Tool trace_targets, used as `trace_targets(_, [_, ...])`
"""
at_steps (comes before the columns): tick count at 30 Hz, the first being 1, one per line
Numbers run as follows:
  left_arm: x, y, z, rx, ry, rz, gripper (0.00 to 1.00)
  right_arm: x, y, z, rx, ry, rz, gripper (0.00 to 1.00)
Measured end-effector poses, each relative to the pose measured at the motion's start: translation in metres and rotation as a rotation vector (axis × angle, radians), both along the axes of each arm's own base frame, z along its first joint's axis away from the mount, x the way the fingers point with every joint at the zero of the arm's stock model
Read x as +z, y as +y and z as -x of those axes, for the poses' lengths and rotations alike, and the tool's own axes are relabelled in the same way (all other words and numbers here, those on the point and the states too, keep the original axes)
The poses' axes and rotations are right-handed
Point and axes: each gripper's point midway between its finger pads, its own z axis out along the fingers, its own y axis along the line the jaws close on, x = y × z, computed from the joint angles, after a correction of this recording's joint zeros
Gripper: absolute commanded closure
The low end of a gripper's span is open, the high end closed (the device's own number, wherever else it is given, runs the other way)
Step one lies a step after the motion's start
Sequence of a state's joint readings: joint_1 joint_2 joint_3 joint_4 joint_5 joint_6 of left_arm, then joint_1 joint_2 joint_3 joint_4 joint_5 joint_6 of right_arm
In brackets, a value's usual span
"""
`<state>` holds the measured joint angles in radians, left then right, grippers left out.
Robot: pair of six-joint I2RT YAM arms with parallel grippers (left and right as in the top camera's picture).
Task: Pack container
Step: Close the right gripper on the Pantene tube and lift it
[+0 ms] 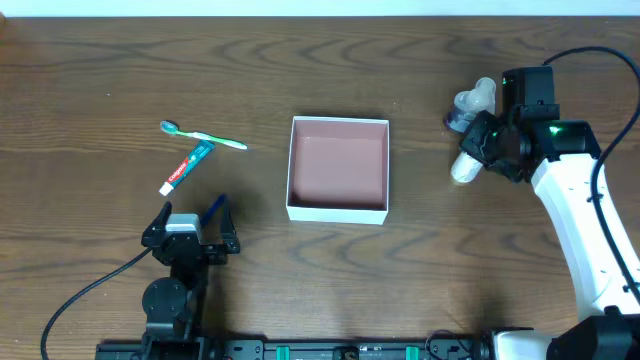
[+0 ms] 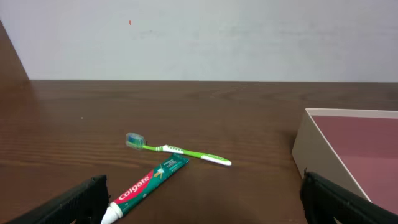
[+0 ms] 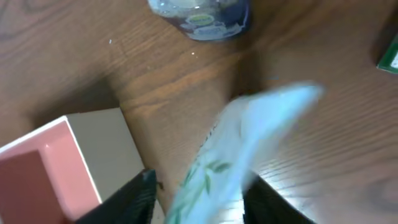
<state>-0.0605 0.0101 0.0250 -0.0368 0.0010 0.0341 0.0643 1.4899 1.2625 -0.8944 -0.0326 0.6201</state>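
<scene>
The container (image 1: 337, 211) is a square white-walled box with a pinkish floor at the table's middle, with nothing in it; its wall also shows in the left wrist view (image 2: 317, 149) and the right wrist view (image 3: 102, 149). My right gripper (image 1: 475, 150) is to its right, shut on a white tube with green leaf print (image 3: 242, 143), blurred, tilted above the table. My left gripper (image 1: 190, 225) is open and empty at the front left. A Colgate toothpaste tube (image 2: 149, 183) and a green toothbrush (image 2: 180, 151) lie just ahead of it.
A small clear bottle with a dark blue base (image 1: 472, 100) lies behind the right gripper; it also shows in the right wrist view (image 3: 199, 15). A green item (image 3: 388, 56) pokes in at that view's right edge. A small blue thing (image 1: 214, 210) sits beside the left gripper.
</scene>
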Motion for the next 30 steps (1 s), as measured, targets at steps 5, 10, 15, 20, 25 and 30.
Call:
trace_targets(5, [0.0,0.0,0.0,0.0,0.0,0.0,0.02,0.0,-0.005,0.0,0.057,-0.003,0.06,0.44])
trace_targets(10, [0.0,0.0,0.0,0.0,0.0,0.0,0.02,0.0,-0.01,-0.001,0.076,-0.009,0.104,0.62])
trace_targets(15, [0.0,0.0,0.0,0.0,0.0,0.0,0.02,0.002,-0.013,-0.005,0.086,-0.024,0.129,0.82])
trace_targets(20, [0.0,0.0,0.0,0.0,0.0,0.0,0.02,0.003,-0.016,-0.006,0.083,-0.032,0.144,0.99])
trace_targets(25, [0.0,0.0,0.0,0.0,0.0,0.0,0.02,0.003,-0.016,-0.006,0.096,-0.029,0.154,0.99])
trace_targets(30, [0.0,0.0,0.0,0.0,0.0,0.0,0.02,0.003,-0.013,0.001,0.15,-0.005,0.178,0.99])
